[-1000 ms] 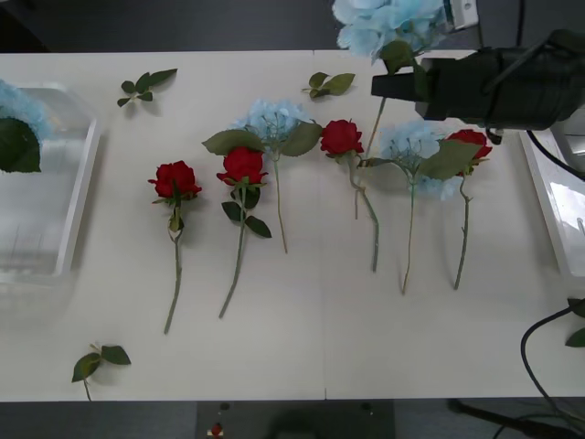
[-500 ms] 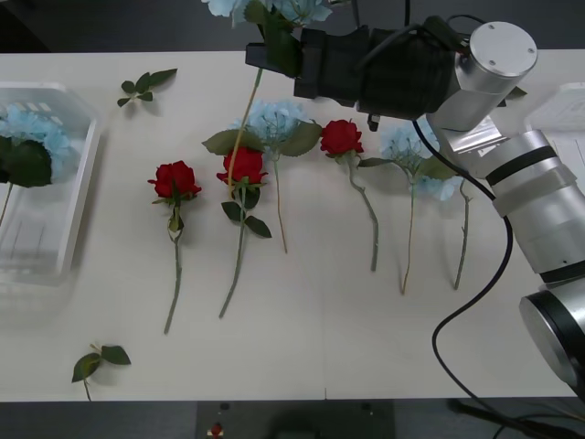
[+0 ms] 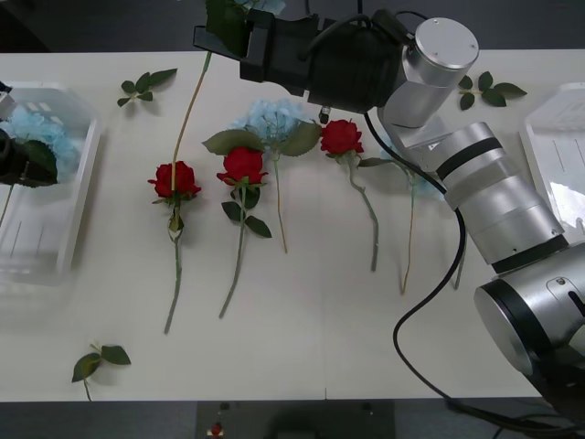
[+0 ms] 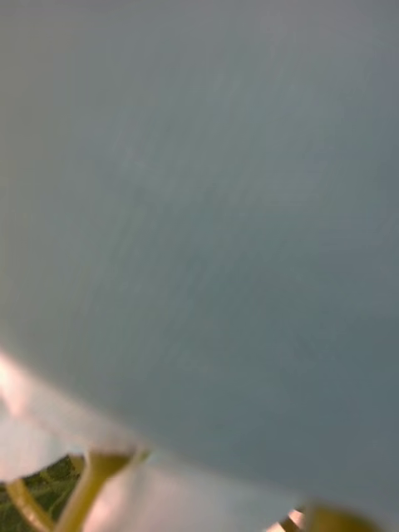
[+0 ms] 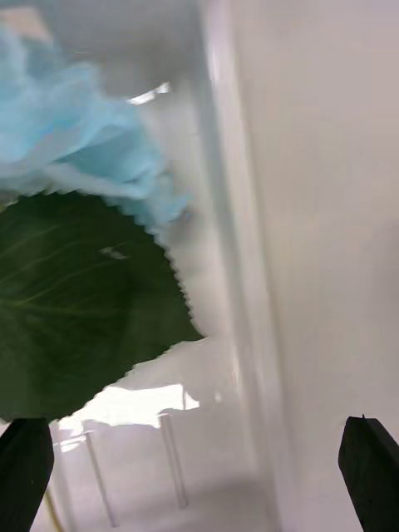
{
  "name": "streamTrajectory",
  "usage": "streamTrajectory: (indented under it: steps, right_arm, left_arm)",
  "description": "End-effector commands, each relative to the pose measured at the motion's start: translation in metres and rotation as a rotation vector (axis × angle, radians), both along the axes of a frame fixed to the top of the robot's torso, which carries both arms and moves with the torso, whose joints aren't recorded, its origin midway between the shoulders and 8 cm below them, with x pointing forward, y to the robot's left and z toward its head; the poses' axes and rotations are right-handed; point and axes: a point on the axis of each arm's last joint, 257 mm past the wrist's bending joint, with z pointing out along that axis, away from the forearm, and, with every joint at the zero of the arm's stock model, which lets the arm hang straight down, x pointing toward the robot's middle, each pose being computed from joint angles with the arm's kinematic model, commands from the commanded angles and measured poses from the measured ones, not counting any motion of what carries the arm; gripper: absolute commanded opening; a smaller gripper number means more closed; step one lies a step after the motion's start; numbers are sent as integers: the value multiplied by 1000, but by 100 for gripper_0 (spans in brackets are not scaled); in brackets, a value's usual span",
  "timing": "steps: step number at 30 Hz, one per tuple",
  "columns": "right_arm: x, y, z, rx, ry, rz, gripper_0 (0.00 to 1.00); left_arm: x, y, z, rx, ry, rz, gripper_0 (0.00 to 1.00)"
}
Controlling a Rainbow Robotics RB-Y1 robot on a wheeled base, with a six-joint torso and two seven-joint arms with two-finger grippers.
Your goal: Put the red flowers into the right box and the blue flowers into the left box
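Observation:
My right gripper (image 3: 219, 38) reaches across the back of the table, shut on a blue flower whose long stem (image 3: 189, 110) hangs down over the leftmost red rose (image 3: 175, 178). Two more red flowers (image 3: 242, 165) (image 3: 341, 137) lie in the row on the table. A blue flower (image 3: 274, 119) lies between them, and another (image 3: 411, 178) is partly behind the arm. The left box (image 3: 84, 174) holds a blue flower (image 3: 37, 137) (image 5: 75, 158). My left gripper (image 5: 195, 478) hovers open over that box. The right box (image 3: 547, 165) is at the right edge.
Loose green leaf sprigs lie at the back left (image 3: 146, 84), back right (image 3: 489, 90) and front left (image 3: 101, 358). The right arm's elbow and cable (image 3: 430, 302) hang over the right half of the table. The table's front strip is bare.
My right arm has swung leftward along the back of the table, carrying the blue flower from above the right end of the row to above the leftmost rose.

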Motion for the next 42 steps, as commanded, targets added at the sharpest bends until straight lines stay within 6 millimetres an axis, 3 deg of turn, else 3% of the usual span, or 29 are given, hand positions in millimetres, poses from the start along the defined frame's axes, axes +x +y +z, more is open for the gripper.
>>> streamTrajectory:
  steps: [1,10,18,26,42]
  right_arm:
    - [-14,16,33,7,-47,41,0]
    - [-21,39,42,41,-43,50,0]
    - [-19,44,49,70,-38,30,0]
    - [-20,46,49,70,-37,35,0]
    - [-23,49,48,71,-36,44,0]
  left_arm:
    - [12,-19,52,-54,-115,-133,100]
    - [-3,-68,101,-237,-219,-347,100]
    - [-48,-134,150,-511,-261,-599,100]
    - [-88,-179,188,-732,-271,-784,100]
    - [-106,-267,209,-969,-271,-973,100]
